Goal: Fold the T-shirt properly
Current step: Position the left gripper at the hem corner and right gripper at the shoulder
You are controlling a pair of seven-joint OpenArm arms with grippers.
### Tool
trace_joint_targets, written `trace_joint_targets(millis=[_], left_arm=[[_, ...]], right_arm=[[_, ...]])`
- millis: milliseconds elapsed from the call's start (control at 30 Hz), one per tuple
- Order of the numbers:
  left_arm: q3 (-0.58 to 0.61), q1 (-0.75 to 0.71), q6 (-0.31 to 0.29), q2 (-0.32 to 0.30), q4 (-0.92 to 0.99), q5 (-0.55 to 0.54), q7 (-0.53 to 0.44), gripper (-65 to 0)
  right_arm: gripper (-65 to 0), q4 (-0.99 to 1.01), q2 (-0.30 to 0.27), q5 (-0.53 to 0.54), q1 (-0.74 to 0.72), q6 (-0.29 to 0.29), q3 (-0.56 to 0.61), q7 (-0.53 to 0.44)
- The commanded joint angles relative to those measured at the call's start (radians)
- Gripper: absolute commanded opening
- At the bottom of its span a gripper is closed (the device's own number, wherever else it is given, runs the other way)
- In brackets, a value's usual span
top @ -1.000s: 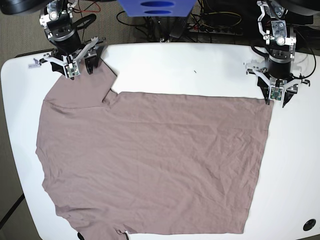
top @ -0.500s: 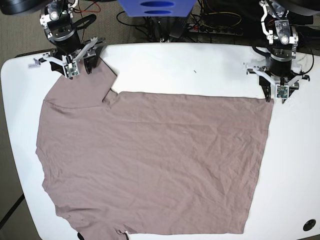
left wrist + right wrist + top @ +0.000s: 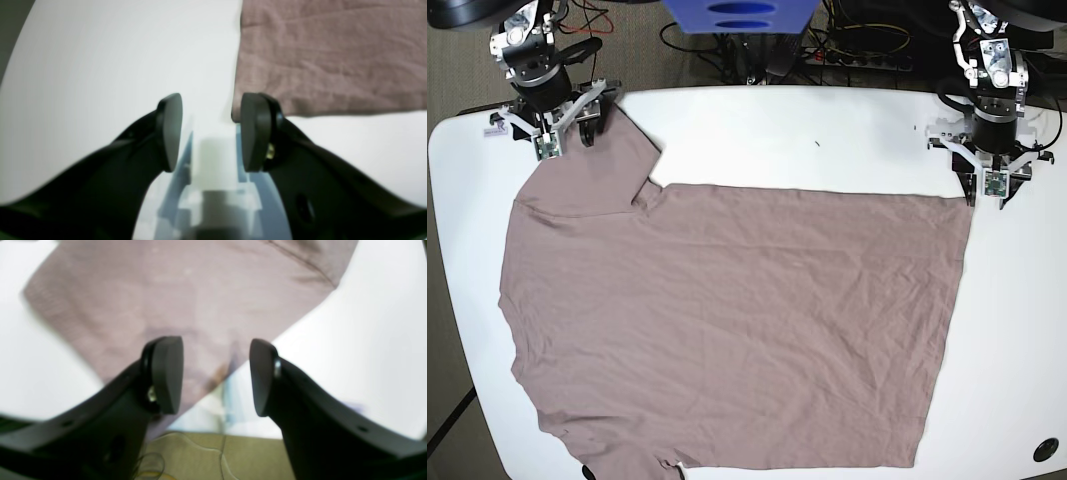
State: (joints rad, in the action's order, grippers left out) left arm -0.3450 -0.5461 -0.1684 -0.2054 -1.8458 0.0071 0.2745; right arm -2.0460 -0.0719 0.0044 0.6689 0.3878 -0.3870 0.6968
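Lying flat on the white table (image 3: 777, 130), T-shirt (image 3: 737, 320); both arms' jaws spread, empty, at its far corners.

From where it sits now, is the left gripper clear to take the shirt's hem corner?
Probably yes. The left gripper is open just off the T-shirt corner, with only bare table between, and nothing blocks it.

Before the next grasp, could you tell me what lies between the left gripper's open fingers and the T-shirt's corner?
Only bare white table: the left gripper hangs open beside the T-shirt corner, per the left wrist view.
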Motion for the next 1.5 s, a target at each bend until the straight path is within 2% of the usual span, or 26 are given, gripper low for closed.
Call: trace_joint_targets(millis=[0,333,533,1133,1467], left_arm=[[-0.003,0.002,0.005,-0.013,-0.018,0.003,-0.039,-37.9],[0.003,0.027,0.004,-0.009,0.068,0.035,-0.065,-37.9],[0.009,0.036,-0.004,-0.011,0.132,0.015,-0.062,-37.5],[0.006,0.038,-0.012,-0.018,0.141,-0.047,-0.054,-36.8],[0.010,0.039,-0.010,-0.022,0.143,-0.036,-0.070,-36.2]], right_arm=[[-33.9,-0.024,-0.001,0.020,0.002,0.002,0.000,-0.020],[-33.7,-0.014,0.017,0.082,0.021,0.007,-0.003,-0.051],[-34.0,-0.012,0.008,0.115,0.028,0.018,0.007,-0.050],[-34.0,0.068,-0.002,0.117,0.034,0.016,0.021,-0.038],[-33.7,0.110,-0.006,0.085,0.022,0.008,0.026,-0.051]])
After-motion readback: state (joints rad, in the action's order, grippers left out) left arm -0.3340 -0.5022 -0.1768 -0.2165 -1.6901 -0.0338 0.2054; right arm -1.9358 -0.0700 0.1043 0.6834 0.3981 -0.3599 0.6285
